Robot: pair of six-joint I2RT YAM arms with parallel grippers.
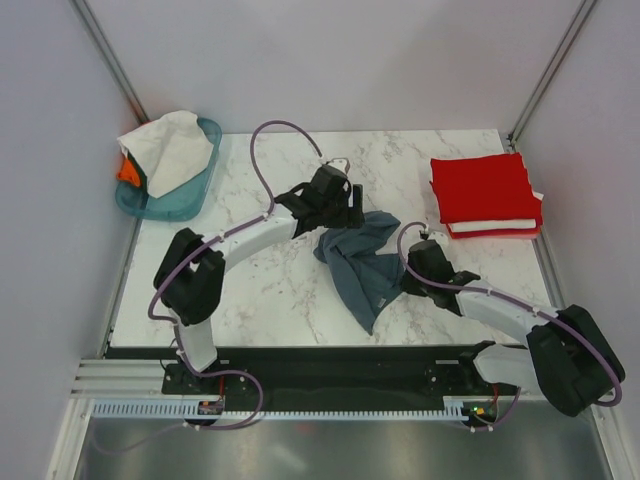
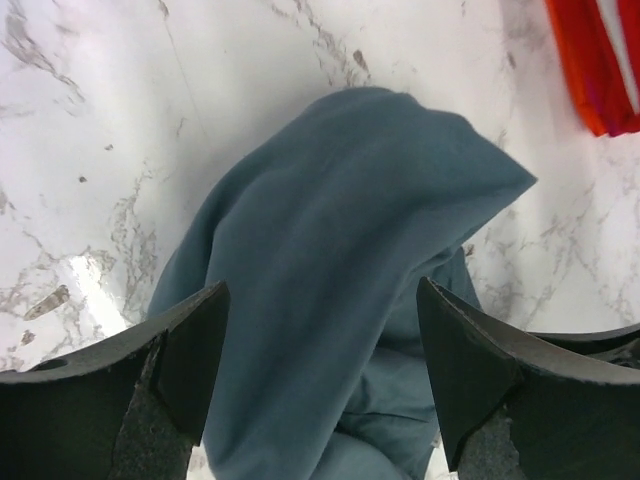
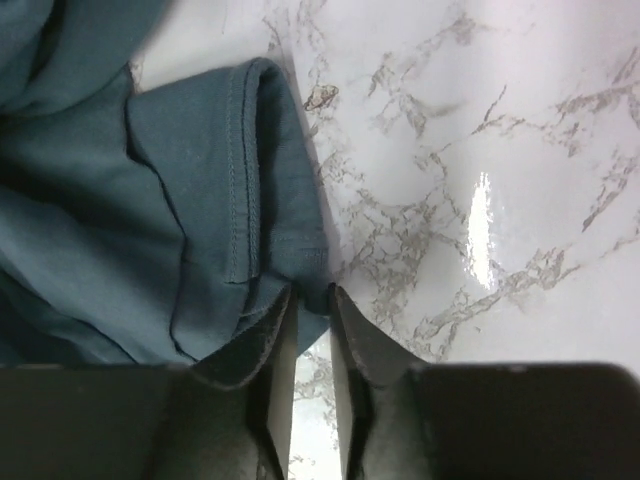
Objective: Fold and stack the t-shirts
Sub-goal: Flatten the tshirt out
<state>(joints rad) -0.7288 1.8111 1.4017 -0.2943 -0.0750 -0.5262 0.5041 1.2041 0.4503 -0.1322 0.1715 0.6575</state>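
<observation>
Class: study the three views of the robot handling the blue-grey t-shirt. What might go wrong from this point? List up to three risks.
1. The right gripper pinches only the hem's corner of the blue-grey t-shirt; the cloth may slip free when pulled.
2. The left gripper stands open over a bunched mound of the shirt, so it may grab several layers and the shirt won't spread flat.

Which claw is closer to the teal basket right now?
Left. The left claw hangs right of the teal basket, over the blue-grey shirt; the right claw is farther right, at the shirt's edge.
</observation>
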